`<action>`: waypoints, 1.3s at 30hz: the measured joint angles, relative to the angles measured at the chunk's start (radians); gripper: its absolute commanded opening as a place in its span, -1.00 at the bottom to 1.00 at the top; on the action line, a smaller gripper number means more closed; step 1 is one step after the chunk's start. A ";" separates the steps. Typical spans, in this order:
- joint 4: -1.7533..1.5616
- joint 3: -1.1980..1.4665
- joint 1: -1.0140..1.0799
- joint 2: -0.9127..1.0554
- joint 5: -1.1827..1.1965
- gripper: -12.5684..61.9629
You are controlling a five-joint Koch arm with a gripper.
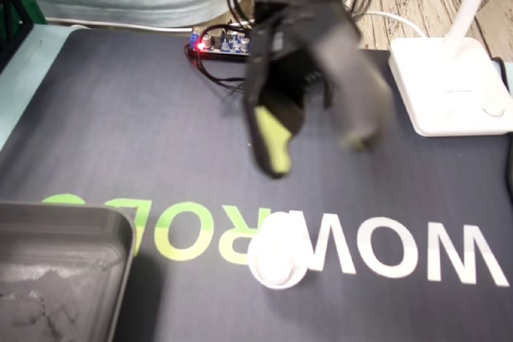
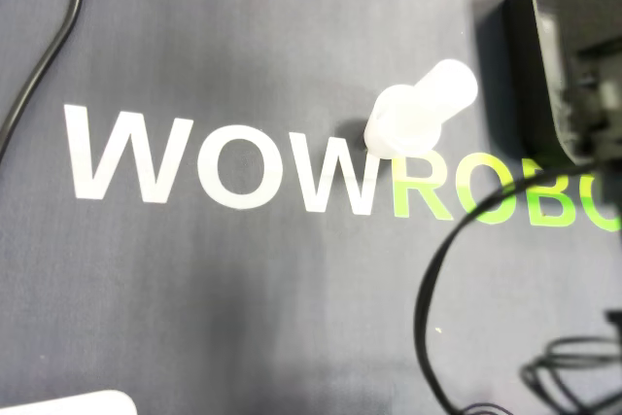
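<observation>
Fixed view first: the end effector (image 1: 317,156) hangs above the mat (image 1: 120,134), smeared by motion blur. Its two jaws stand well apart, one with a yellow-green pad and the other grey, and nothing is between them. Below it, nearer the camera, the white plastic piece (image 1: 279,260) sits on the mat, apart from the jaws. In the overhead view the same piece (image 2: 420,109) is a short round stem with a wider collar, and it rests just above the printed lettering.

As a judgement, the pick has not begun: the piece is untouched, so the descent, the closing and any carry are all left to do. The grey tray (image 1: 64,218) at the lower left of the fixed view looks a likely place for it, but it holds no such piece now.

The mat carries large lettering, "WOW" in white followed by "ROBO" in green. It reads upright in the overhead view, where the picture's edge cuts off the end, and upside down in the fixed view.

Farther out are a circuit board (image 1: 220,42) with a red light behind the arm, a white lamp base (image 1: 445,78) and a black cable (image 2: 425,308).
</observation>
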 measured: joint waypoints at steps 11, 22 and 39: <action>0.115 0.173 0.048 0.058 0.377 0.05; 0.117 0.407 0.052 0.071 0.439 0.19; -0.014 0.644 0.067 0.074 0.453 0.26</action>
